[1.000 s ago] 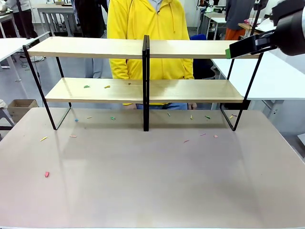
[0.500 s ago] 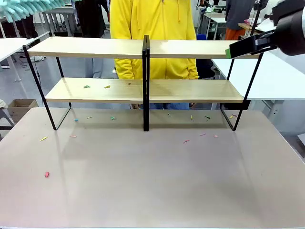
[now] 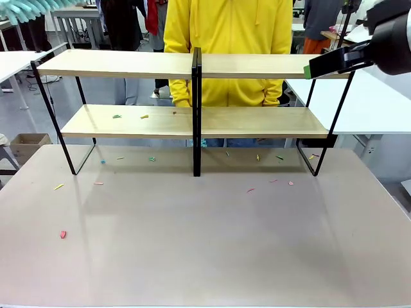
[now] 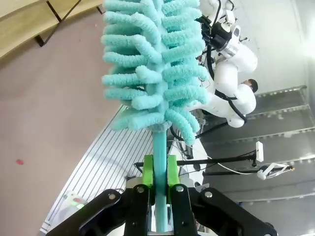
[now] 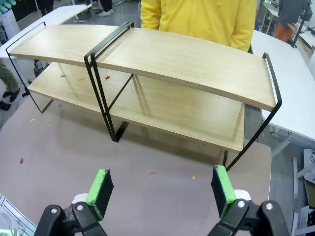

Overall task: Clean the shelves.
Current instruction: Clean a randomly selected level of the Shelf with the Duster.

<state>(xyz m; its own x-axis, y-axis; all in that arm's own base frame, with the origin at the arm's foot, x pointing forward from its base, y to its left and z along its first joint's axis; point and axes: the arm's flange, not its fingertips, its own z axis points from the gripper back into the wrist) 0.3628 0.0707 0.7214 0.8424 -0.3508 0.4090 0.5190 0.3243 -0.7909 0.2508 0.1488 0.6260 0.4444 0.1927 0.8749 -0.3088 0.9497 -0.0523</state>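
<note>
Left wrist view: I am seeing the left gripper (image 4: 157, 173) clamping the duster (image 4: 153, 69) by its handle. The shelves (image 3: 128, 64) are lying left of and above the duster, their long axis running left to right. Scraps (image 3: 117, 116) are sitting on the lower board's (image 3: 257, 123) left half, nearer this arm. The right gripper (image 5: 162, 189) is hanging open.

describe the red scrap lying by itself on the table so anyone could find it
Find the shelves, the two-board wooden rack across the far side of the table. From its left black leg come toward the robot's side, past a yellow scrap, to the red scrap. It lies alone on bare tabletop, nearer the robot than any other scrap.
</note>
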